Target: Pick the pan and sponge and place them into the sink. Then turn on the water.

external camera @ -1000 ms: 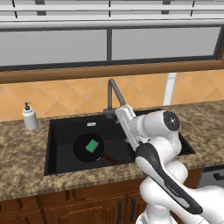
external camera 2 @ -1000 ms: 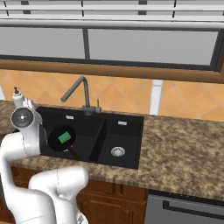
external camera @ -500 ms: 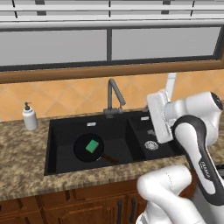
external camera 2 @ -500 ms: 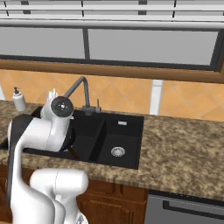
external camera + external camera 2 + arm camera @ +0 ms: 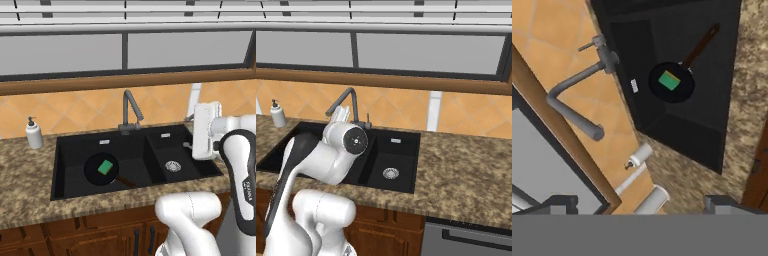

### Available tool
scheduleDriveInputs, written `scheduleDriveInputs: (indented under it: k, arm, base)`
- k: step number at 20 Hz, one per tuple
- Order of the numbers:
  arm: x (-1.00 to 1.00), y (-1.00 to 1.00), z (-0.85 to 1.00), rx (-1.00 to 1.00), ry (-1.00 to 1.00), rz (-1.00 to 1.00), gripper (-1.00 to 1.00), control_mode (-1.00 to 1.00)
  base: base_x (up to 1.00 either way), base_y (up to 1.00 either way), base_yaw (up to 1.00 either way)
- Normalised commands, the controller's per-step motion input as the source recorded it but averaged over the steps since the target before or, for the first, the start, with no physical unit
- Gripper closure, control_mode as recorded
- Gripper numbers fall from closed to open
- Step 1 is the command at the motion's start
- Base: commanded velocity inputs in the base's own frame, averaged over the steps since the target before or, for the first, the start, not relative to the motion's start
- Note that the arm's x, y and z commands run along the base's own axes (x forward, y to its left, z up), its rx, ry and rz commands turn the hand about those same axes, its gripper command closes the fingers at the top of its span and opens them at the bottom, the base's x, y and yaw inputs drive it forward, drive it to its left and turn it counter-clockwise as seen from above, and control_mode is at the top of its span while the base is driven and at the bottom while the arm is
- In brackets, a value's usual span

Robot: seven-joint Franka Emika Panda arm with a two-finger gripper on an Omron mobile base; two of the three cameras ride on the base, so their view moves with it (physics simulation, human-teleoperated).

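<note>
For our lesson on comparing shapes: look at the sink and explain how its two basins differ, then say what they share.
The large basin is clearly wider than the small basin. The large basin holds the pan with the sponge lying in it, while the small basin holds nothing but its drain. The faucet spout points over the large basin, not the small one. Both are black, rectangular and part of one sink.

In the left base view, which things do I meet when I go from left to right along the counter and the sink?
Soap dispenser → pan in the large basin, with the sponge on it → faucet → silver drain of the small basin → the robot's hand.
</note>
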Motion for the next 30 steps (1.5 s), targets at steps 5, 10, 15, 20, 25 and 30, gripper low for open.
scheduleDriveInputs:
  k: [5,10,15,20,25,30]
  arm:
    - [0.17,-0.34,-0.10,0.29,0.05,-0.15,-1.00,-1.00]
    - [0.71,-0.16,-0.20,0.24,0.17,-0.12,-1.00,-1.00]
    - [0.85,-0.09,-0.26,0.18,0.18,-0.09,-1.00,-1.00]
    - [0.74,-0.06,-0.32,0.16,0.17,-0.06,-1.00,-1.00]
    - [0.70,-0.01,-0.54,0.13,0.15,-0.04,-1.00,-1.00]
    - [0.70,0.00,-0.44,0.11,0.06,-0.01,-1.00,-1.00]
  base:
    - [0.00,0.00,0.00]
    - [0.00,0.00,0.00]
    - [0.00,0.00,0.00]
    - [0.00,0.00,0.00]
    - [0.00,0.00,0.00]
    - [0.00,0.00,0.00]
